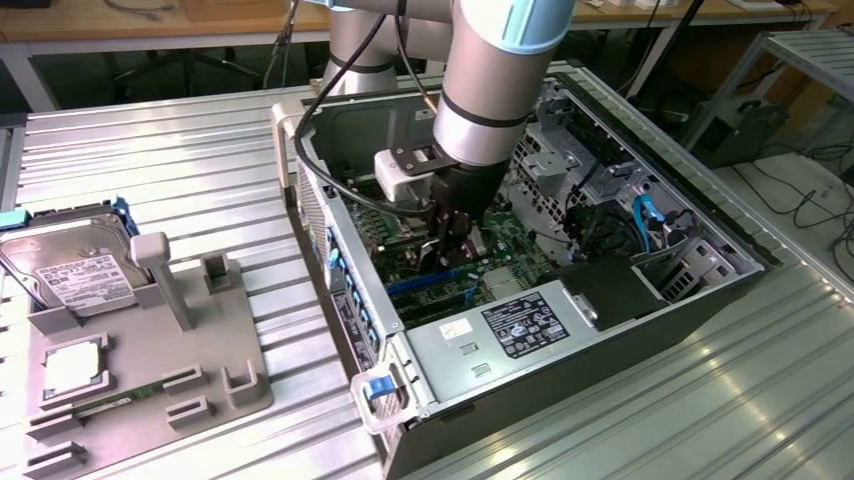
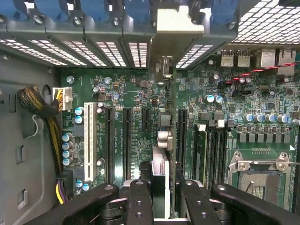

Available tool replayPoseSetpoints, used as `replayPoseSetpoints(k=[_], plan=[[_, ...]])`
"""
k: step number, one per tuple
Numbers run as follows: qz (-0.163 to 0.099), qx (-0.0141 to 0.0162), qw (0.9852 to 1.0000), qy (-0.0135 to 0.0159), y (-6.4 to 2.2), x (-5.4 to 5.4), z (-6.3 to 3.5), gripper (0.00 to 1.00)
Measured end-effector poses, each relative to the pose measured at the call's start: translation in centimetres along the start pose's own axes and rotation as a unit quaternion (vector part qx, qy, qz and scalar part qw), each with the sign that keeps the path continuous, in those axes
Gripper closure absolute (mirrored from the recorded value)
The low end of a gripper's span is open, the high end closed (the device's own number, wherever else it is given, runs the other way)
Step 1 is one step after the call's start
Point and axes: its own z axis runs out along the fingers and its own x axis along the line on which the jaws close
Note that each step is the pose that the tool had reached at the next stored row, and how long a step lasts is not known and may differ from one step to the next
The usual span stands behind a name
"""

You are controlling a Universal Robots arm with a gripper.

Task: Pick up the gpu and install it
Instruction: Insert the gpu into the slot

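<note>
While the gripper (image 1: 447, 250) reaches down inside the open computer case (image 1: 694, 300), its jaws stand clamped on the gpu (image 2: 161, 154), held edge-on above the green motherboard (image 2: 126, 93) slots.

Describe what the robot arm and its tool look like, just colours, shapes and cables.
The arm is a thick silver-grey cylinder with a pale blue band and a black ring. A white box sits at the wrist beside a black cable. The tool is black; in the wrist view its fingers are black linkage bars with round pins.
</note>
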Motion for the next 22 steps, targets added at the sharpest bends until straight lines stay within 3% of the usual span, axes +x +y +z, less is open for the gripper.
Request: replayPoseSetpoints(k=[22], plan=[[0.000,-0.0001,1.0000,-0.0005,0.37,-0.07,0.76,0.72]])
